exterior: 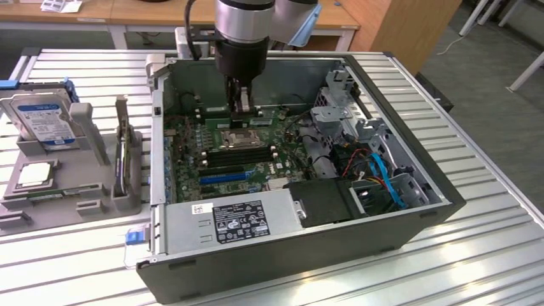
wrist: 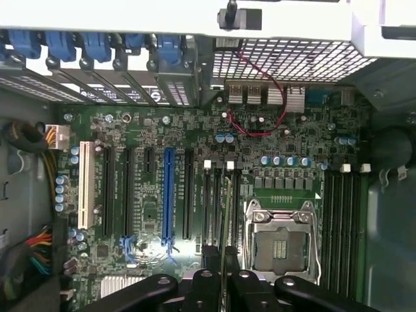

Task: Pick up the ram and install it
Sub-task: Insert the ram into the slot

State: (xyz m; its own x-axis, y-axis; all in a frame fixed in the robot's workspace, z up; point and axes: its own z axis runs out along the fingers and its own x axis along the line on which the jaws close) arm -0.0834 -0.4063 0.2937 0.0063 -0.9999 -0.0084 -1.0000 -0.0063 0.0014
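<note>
Ram [wrist: 227,214] is held edge-on between the clenched fingers [wrist: 208,257] of the gripper [wrist: 223,263], just beside the processor socket [wrist: 281,246] and above the black slots [wrist: 212,201] next to it; the arm [exterior: 244,19] is pointed straight down into the computer case [exterior: 408,210]

The arm [exterior: 244,19] is the usual brushed-silver tube, fat and round, with a pale blue cap [exterior: 307,24] on the joint next to it. Below that there's a black wrist block [exterior: 241,60], and a black cable [exterior: 190,25] runs off it on the exterior view's left. The tool [exterior: 244,108] is black too: chunky linkage fingers [wrist: 299,290] with shiny round screws [wrist: 163,282] at the pivots.
</note>
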